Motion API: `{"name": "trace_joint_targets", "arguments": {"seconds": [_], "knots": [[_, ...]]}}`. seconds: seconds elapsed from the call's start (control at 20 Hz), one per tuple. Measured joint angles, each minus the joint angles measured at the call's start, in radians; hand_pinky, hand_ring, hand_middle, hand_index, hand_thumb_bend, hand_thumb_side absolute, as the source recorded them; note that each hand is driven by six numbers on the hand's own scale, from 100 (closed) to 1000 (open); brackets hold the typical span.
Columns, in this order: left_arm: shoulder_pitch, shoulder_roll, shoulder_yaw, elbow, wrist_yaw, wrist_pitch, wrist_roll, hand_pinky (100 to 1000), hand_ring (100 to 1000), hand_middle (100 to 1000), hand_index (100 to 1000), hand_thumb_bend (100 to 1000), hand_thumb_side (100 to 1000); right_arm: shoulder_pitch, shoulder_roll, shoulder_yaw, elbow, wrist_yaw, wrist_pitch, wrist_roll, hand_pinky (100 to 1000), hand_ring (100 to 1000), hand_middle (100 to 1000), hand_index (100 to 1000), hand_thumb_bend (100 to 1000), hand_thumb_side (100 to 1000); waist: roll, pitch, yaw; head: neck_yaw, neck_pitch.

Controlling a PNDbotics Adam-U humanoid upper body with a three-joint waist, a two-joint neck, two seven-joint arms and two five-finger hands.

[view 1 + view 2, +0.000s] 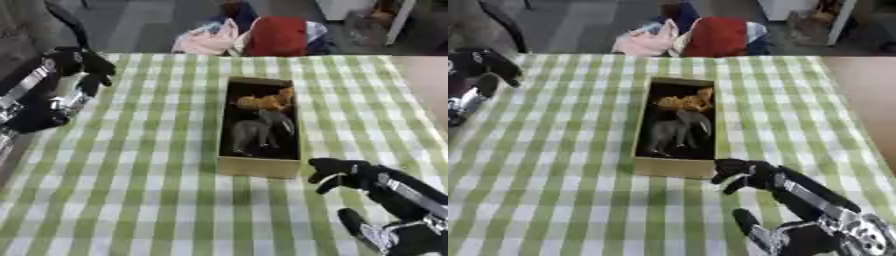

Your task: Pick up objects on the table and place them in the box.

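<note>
Nearest the camera, the right hand (337, 172) hangs just off the box's (260, 169) near right corner, fingers spread apart and holding nothing that can be made out. It does not seem to touch the cardboard, though the gap is too narrow to be sure.

The box lies on the green-checked desk (149, 190) with its long axis running away from the camera, short near wall facing the robot. Inside it, toward the near half, a grey animal figure (256, 131) lies roughly across the box's width; beyond it, in the far half, sits an orange-brown toy (267, 101). The grey figure faces right; which way the other toy faces cannot be told.

No loose object shows on the cloth around the box, so the placing appears done, or nearly so. The next move probably calls only for drawing the right hand clear of the box without knocking its corner.

Well to the far left of the box, the left hand (83, 62) is raised over the desk edge, its fingers bent and empty.
</note>
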Motion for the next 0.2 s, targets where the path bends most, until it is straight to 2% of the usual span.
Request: {"name": "trace_joint_targets", "arguments": {"seconds": [0.2], "knots": [[0.044,-0.052,0.025,-0.033,0.034,0.028,0.016,751,604,630,750,100,739,0.004,0.000,-0.015,-0.004,-0.001,0.005,-0.038,724,1000,766,916,109,343,0.000,0.005,0.001,-0.002,0.009]]}}
